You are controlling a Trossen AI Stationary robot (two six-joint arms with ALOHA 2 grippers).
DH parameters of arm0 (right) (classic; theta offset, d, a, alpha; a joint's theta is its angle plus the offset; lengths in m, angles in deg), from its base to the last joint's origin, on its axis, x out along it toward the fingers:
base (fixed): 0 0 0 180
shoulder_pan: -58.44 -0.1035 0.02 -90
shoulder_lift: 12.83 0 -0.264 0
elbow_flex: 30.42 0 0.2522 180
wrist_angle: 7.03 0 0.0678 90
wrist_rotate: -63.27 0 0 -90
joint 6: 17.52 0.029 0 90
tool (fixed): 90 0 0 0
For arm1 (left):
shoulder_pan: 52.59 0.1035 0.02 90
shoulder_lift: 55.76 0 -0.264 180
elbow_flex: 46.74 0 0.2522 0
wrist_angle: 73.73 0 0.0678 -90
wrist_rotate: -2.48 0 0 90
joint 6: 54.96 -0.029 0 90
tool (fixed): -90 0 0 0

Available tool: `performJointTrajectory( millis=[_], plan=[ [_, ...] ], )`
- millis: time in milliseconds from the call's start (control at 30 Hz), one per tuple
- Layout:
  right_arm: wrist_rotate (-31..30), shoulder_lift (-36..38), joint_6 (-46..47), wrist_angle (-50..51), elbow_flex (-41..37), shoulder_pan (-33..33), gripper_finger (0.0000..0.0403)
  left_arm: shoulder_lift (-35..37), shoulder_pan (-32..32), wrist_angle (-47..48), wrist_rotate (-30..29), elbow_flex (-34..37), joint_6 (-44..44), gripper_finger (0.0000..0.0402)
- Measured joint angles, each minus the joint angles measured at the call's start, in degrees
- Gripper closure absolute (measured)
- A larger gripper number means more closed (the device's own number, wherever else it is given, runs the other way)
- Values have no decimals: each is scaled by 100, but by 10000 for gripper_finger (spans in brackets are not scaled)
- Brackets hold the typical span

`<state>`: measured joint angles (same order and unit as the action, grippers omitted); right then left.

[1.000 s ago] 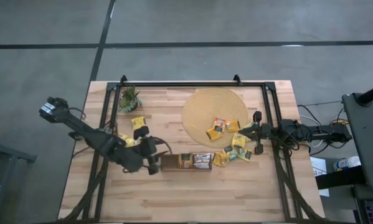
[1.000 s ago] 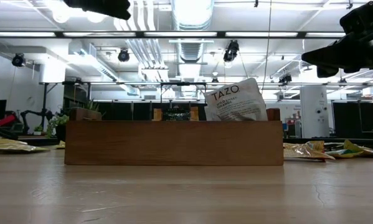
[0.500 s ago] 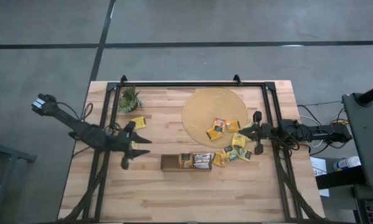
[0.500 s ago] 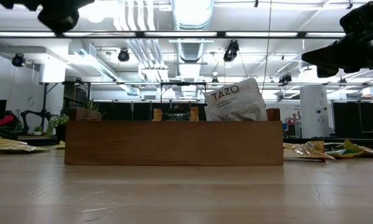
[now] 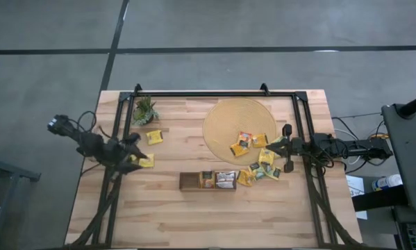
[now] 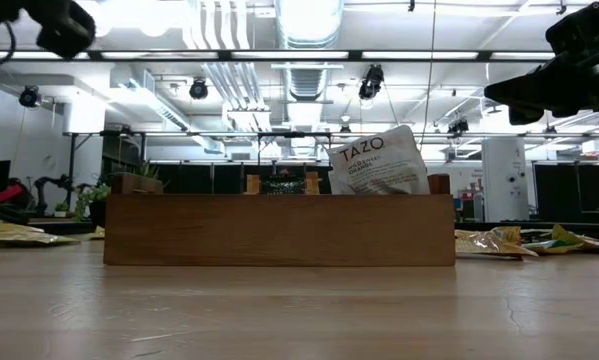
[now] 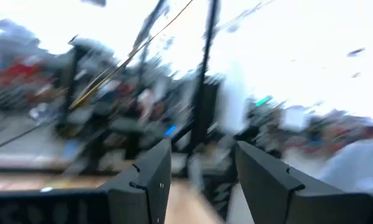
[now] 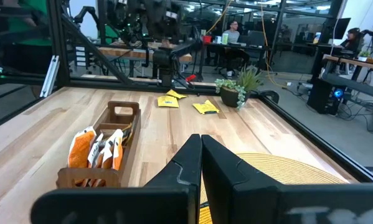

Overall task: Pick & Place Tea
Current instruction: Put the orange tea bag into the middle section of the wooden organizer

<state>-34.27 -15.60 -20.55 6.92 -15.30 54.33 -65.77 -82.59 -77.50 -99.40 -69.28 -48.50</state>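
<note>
The dark brown oblong wooden tray holds several paper tea sachets; left gripper open, empty, by the desk's left edge; right gripper closed, empty

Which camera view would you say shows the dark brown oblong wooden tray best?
The high view shows the dark brown oblong wooden tray whole, sachets inside. The low view shows only its side wall; the right wrist view shows it slantwise; the left wrist view is blurred.

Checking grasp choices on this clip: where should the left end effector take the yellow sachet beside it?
The yellow sachet lies flat on the table beside the left end effector. Probably best to come straight down and pinch across one free edge, since a flat paper square offers no height to grip.
</note>
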Motion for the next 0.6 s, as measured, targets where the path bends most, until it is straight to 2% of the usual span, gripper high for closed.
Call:
performJointTrajectory(
  millis=[200, 267, 400, 600],
  plan=[
    [1, 2, 0, 0, -1, -1, 394, 746, -3, -214, 1381, 488, 55, 230],
    [1, 2, 1, -1, 0, -1, 394, 976, -5, -303, 1492, 647, 18, 230],
    [4, 2, 0, -2, 0, -1, 394, 995, -11, -179, 1583, 827, -59, 230],
    [1, 2, -7, -5, 0, -1, 394, 988, -12, 740, 1591, 829, -221, 230]
  ],
)
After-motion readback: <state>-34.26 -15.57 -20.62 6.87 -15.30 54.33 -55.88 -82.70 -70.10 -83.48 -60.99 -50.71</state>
